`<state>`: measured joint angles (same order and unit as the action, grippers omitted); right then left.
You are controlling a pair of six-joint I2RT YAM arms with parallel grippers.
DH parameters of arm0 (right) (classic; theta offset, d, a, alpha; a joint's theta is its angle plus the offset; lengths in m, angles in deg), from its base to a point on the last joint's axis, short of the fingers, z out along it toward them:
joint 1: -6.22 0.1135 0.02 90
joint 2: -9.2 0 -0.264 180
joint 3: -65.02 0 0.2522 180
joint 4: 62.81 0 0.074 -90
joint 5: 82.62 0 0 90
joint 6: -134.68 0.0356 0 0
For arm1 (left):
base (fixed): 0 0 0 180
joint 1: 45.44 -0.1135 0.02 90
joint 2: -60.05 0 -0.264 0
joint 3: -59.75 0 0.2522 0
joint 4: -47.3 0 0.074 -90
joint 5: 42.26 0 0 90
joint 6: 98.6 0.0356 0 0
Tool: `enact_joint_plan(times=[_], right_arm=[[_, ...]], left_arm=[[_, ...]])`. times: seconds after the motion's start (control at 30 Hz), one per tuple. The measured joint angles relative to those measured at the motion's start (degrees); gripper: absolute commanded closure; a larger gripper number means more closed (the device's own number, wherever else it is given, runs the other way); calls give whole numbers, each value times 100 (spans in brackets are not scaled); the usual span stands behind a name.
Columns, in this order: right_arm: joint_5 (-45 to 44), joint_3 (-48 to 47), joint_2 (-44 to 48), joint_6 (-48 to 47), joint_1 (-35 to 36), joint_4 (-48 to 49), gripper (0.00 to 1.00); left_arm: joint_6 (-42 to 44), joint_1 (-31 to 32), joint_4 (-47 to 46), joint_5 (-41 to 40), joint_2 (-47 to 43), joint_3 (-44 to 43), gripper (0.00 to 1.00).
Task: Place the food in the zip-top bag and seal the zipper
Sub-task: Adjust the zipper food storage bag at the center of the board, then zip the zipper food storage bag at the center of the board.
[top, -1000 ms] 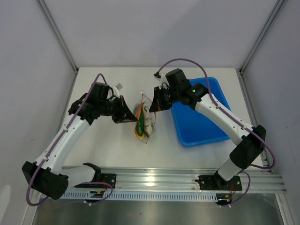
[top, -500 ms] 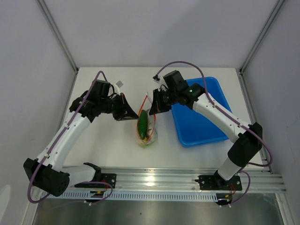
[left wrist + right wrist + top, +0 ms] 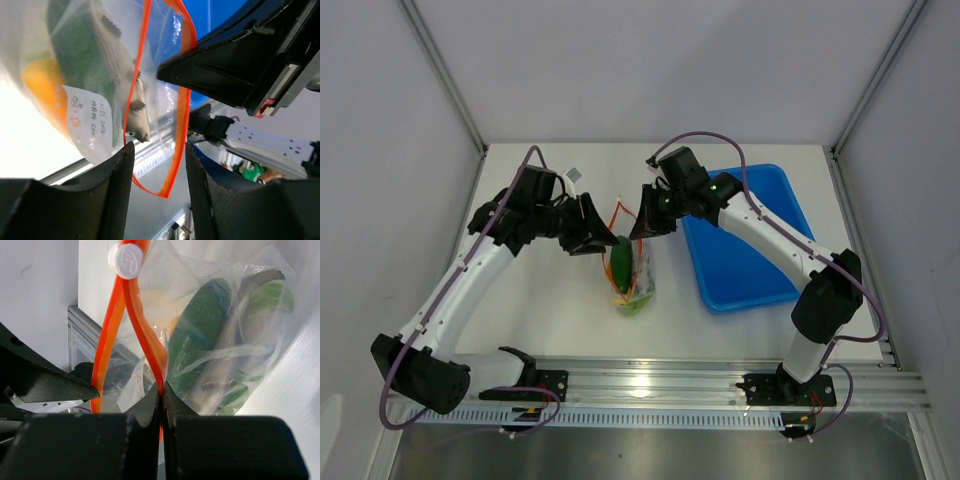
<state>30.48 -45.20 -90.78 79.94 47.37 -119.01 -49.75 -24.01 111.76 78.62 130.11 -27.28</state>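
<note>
Zip-top bag [image 3: 632, 275], food [image 3: 200, 340] inside, held mid-counter [image 3: 550, 300] between both arms: right tool [image 3: 161, 399] pressed together on the orange zipper [image 3: 142, 335], left tool [image 3: 157, 150] spread, zipper loop showing between its fingers.

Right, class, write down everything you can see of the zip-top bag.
The zip-top bag is small, clear, crinkly plastic with a white printed label. Its orange-red zipper carries a white slider and gapes open in a loop. Inside show a dark green piece, a grey fish-shaped piece and a yellow-orange piece. It sits between the arms: the right gripper is pinched on the zipper; the left gripper is open, fingers either side of it.
</note>
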Motion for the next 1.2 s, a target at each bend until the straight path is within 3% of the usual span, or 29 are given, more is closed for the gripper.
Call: enact_joint_plan(times=[0.43, 0.87, 1.2], right_arm=[[-223, 2, 2, 468, -2, 50, 100], [-807, -22, -245, 1405, 114, 2, 100], [-1237, -295, -356, 1790, 369, -79, 100]], left_arm=[[229, 31, 761, -1521, -824, -431, 41], [365, 452, 234, -946, -17, -55, 24], [426, 820, 74, -1110, 0, -131, 23]])
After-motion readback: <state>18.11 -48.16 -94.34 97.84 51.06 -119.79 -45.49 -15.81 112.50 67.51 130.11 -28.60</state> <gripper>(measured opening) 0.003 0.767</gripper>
